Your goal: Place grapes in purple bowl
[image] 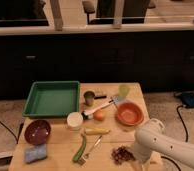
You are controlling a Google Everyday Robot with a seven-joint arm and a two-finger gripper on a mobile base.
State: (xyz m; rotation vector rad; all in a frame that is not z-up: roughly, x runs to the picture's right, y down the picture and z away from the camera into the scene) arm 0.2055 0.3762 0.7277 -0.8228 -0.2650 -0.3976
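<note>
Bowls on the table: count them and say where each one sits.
2. The purple bowl sits front left; the orange bowl sits right of centre. The hand is front right, by the grapes. Its arm may hide another.

My arm is smooth, glossy white — a fat rounded tube with a domed end; my gripper sits below that dome, just beside the grapes.
</note>
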